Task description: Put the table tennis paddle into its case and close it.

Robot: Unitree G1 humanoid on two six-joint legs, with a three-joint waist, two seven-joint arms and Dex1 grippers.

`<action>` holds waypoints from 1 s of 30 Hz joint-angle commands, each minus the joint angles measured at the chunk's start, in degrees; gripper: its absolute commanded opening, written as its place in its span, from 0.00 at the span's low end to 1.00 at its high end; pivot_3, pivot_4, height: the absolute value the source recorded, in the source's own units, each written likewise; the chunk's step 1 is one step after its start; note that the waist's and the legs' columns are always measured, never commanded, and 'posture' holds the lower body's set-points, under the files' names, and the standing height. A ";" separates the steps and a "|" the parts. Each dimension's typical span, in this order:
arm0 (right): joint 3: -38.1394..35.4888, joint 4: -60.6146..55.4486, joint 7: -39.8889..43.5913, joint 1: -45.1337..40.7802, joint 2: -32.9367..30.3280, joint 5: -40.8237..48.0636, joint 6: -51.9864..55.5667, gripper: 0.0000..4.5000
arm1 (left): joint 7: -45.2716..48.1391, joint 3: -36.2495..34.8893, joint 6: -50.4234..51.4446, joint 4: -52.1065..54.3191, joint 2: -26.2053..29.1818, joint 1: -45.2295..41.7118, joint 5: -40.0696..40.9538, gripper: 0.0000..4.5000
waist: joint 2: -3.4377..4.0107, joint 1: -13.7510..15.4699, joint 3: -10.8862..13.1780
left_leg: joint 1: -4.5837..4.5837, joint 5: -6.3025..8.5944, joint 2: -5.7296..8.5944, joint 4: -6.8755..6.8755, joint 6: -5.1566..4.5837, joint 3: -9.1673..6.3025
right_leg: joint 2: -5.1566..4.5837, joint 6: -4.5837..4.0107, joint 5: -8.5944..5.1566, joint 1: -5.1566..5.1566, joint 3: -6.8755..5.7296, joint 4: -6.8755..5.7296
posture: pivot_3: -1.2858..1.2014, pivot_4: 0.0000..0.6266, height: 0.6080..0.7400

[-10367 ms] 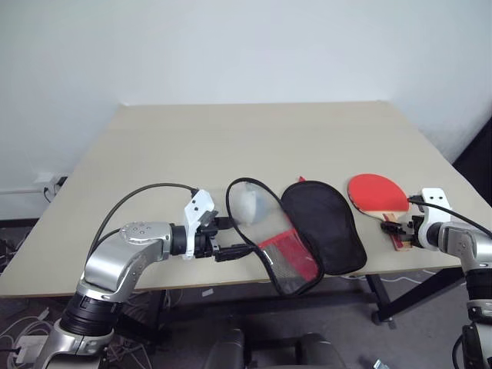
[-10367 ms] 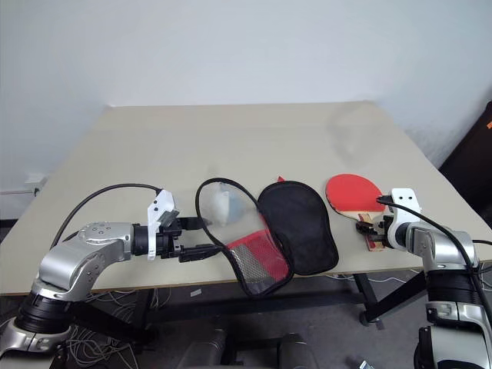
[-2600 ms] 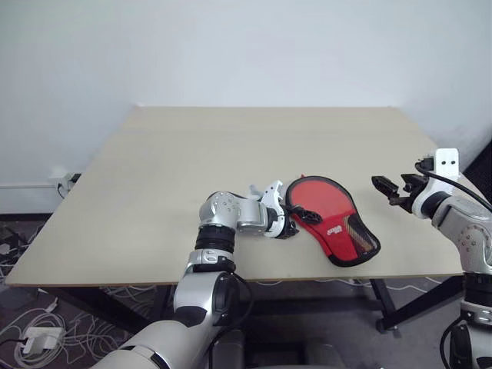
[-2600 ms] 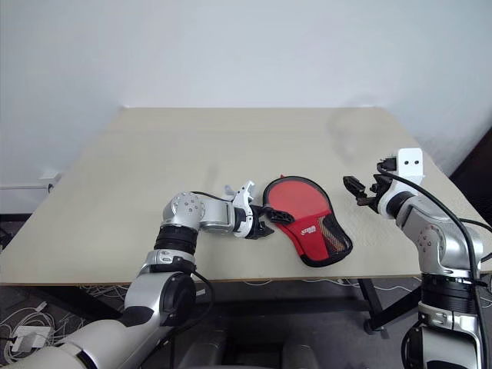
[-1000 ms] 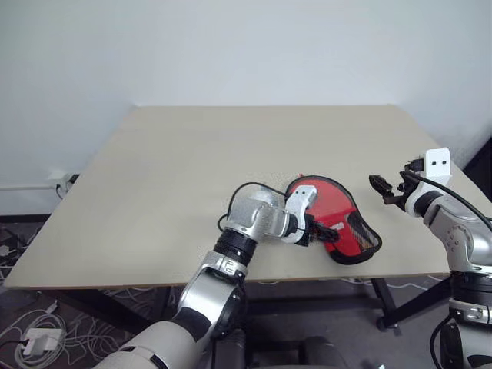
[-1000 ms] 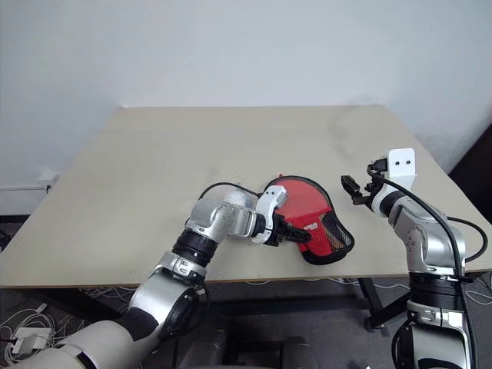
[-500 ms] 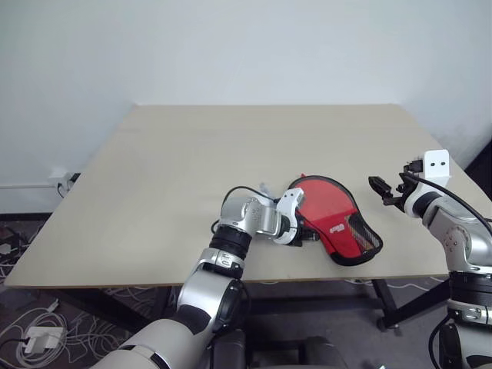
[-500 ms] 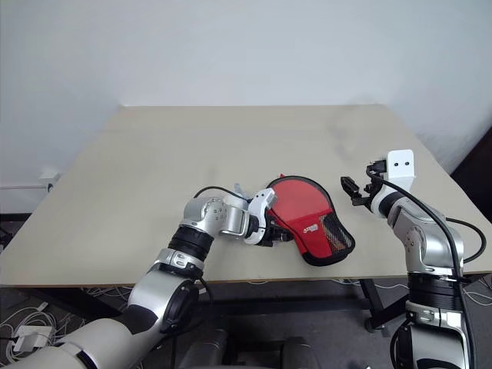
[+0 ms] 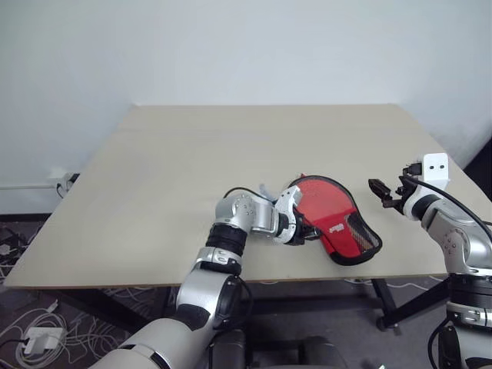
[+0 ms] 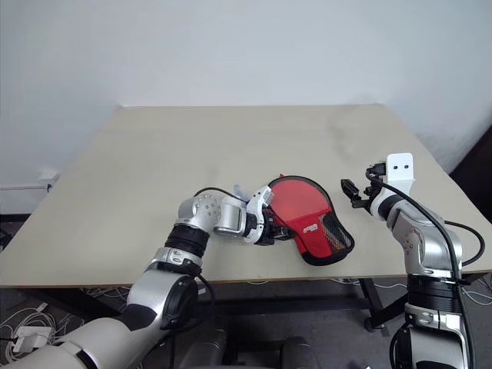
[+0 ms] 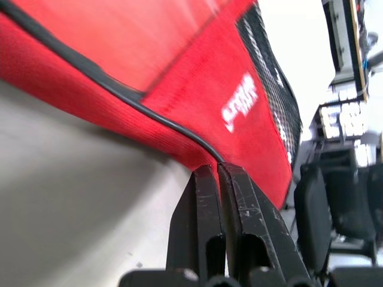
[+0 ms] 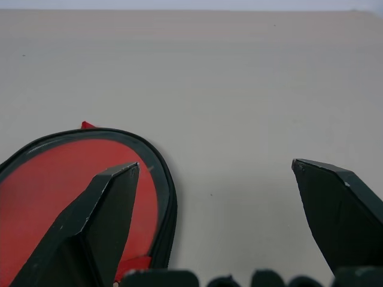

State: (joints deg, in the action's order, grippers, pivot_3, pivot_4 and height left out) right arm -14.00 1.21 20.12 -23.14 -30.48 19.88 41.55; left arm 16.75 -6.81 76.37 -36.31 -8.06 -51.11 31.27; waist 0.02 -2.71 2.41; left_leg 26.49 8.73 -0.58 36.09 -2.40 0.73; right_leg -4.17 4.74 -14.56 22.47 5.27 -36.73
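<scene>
Since the table (image 9: 169,177) was the biggest thing in front of me, I checked it first: bare apart from a pale bluish see-through item behind my left gripper and the case (image 9: 338,219), which lay flat near the front edge, red face w/ white logo and mesh panel up, black zipper rim running round it. Case looked folded shut over itself, so I judged the paddle was already inside; could actually see the bat's red face through the clear window. What I reckoned was left: running the zip closed. How far the zip had got I couldn't tell.

My left gripper (image 9: 307,233) sat at the case's near-left edge, fingers (image 11: 203,209) clenched tight together right at the black rim. No zipper pull showed between them, and I couldn't say whether it held anything.

My right gripper (image 9: 382,191) hovered off to the right of the case, apart from it, jaws spread wide, nothing in them.
</scene>
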 commanded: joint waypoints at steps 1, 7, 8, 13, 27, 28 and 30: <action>-0.32 -2.43 -0.25 -0.82 -0.34 -0.77 -1.90 0.99 | -0.99 -0.13 1.29 2.62 -6.52 -0.92 1.48 0.15 | 0.00 0.00 0.00 | 0.00 0.00 0.00 0.00 0.00 0.00 | 0.00 0.00 0.00 0.00 0.00 0.00 | 0.52 0.00 0.81; 0.00 -2.38 -0.21 -0.77 -0.19 -1.21 -2.14 0.99 | -8.57 -7.86 0.17 -1.97 -9.06 -1.59 3.56 0.59 | 0.00 -0.04 0.00 | -0.02 0.00 0.00 -0.01 0.00 -0.01 | 0.00 0.01 0.00 0.00 0.00 0.00 | 0.52 0.00 0.81; 0.00 -2.46 -0.22 -0.72 -0.17 -1.23 -2.09 0.99 | -10.39 -10.16 -0.12 -3.58 -9.49 -2.22 4.44 0.59 | 0.00 -0.03 0.00 | -0.02 0.00 0.00 -0.01 0.00 -0.01 | 0.01 0.02 0.01 0.00 0.01 0.00 | 0.52 0.00 0.81; 0.05 -2.75 -0.44 -0.46 -0.17 -1.46 -2.18 0.99 | -14.72 -16.40 -2.65 -8.10 -10.94 -4.65 9.71 0.59 | 0.00 0.02 0.00 | -0.05 0.00 -0.01 0.00 0.00 -0.02 | 0.02 0.11 0.05 0.01 0.01 0.00 | 0.52 0.00 0.81; 0.41 -3.41 -0.74 -0.07 0.56 -1.95 -2.50 0.99 | -16.36 -13.82 -3.29 -14.70 -12.23 -5.84 12.67 0.59 | 0.00 0.03 -0.01 | -0.05 0.00 0.00 0.01 0.01 0.00 | 0.01 0.09 0.05 0.01 0.00 0.00 | 0.52 0.00 0.81; 0.39 -3.31 -0.78 -0.07 0.63 -1.94 -2.53 0.99 | -16.79 -13.76 -3.64 -15.23 -12.10 -5.74 12.60 0.59 | 0.00 0.03 -0.01 | -0.05 0.00 0.00 0.00 0.01 0.00 | 0.02 0.09 0.05 0.01 0.00 0.00 | 0.52 0.00 0.81; 0.35 -3.19 -0.88 -0.07 0.71 -1.98 -2.55 0.99 | -17.36 -13.61 -4.51 -16.31 -11.91 -5.50 12.39 0.59 | 0.01 0.03 -0.01 | -0.05 0.00 0.00 0.01 0.01 0.00 | 0.02 0.09 0.05 0.01 0.00 0.00 | 0.52 0.00 0.81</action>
State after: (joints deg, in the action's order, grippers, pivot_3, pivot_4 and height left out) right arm -12.81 0.39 19.59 -22.22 -29.66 17.99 40.43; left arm 0.04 -20.51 72.15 -50.66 -8.54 -55.39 43.71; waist 0.03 -2.68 2.40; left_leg 26.44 8.73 -0.58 36.10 -2.39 0.73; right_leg -4.16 4.84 -14.50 22.47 5.27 -36.72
